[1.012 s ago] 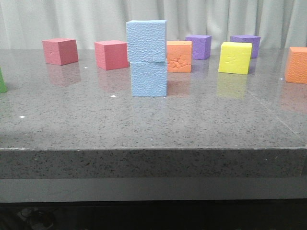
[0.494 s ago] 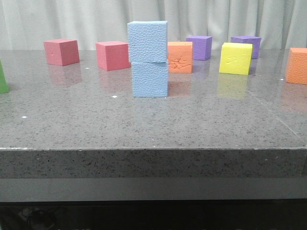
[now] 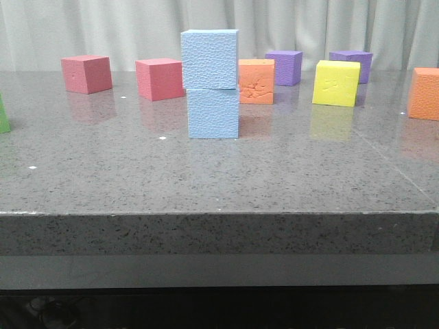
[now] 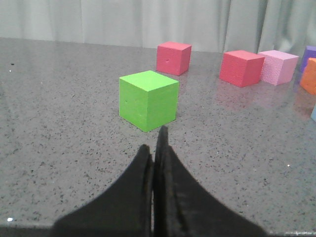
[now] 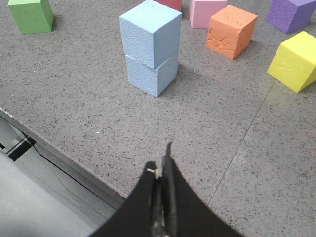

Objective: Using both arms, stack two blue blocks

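Note:
Two pale blue blocks stand stacked near the table's middle: the upper blue block (image 3: 209,59) rests on the lower blue block (image 3: 213,113), turned slightly and overhanging a little. The stack also shows in the right wrist view, upper block (image 5: 150,32) on lower block (image 5: 150,74). No arm shows in the front view. My left gripper (image 4: 154,140) is shut and empty, low over the table, just short of a green cube (image 4: 148,99). My right gripper (image 5: 162,165) is shut and empty, above the table near its front edge, well back from the stack.
Two red cubes (image 3: 86,73) (image 3: 159,78), an orange cube (image 3: 256,80), two purple cubes (image 3: 284,66) (image 3: 351,64), a yellow cube (image 3: 336,82) and another orange cube (image 3: 424,92) stand along the back. A pink cube (image 4: 279,66) sits behind the stack. The table's front edge (image 5: 59,158) is near my right gripper.

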Robot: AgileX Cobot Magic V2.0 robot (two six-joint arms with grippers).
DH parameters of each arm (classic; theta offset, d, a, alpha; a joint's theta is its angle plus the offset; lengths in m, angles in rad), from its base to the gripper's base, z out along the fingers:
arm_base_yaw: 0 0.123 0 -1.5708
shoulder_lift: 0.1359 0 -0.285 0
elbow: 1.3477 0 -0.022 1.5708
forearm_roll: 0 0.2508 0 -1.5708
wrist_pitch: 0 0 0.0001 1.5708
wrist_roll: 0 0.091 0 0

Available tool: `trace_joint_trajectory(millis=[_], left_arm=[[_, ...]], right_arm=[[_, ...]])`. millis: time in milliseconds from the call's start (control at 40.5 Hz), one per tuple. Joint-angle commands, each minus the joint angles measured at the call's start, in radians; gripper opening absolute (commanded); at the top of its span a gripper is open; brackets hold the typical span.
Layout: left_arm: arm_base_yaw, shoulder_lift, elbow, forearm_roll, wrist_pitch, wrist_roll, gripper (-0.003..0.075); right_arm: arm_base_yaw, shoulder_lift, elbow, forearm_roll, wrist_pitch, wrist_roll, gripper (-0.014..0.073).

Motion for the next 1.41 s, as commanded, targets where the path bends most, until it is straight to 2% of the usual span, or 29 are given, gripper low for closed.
trace_joint_trajectory(millis=[0,173,395,1382], left_arm=[[0.001,-0.012,0.013,0.009,-0.127,-0.016,-0.0018],[0.001,-0.061,0.116,0.011,-0.247,-0.021,-0.0018],[0.001,-0.061,0.115,0.047,-0.29,-0.021,-0.0018],[0.001,-0.059,0.115,0.047,-0.287,-0.021,-0.0018]], right_arm=[[-0.005,-0.004,-0.025,-0.008,-0.071,-0.003,-0.0069],[-0.005,-0.004,-0.025,-0.008,-0.071,-0.003,-0.0069],[-0.005,-0.004,-0.025,-0.008,-0.071,-0.003,-0.0069],[-0.005,-0.004,-0.025,-0.008,-0.071,-0.003,-0.0069]])
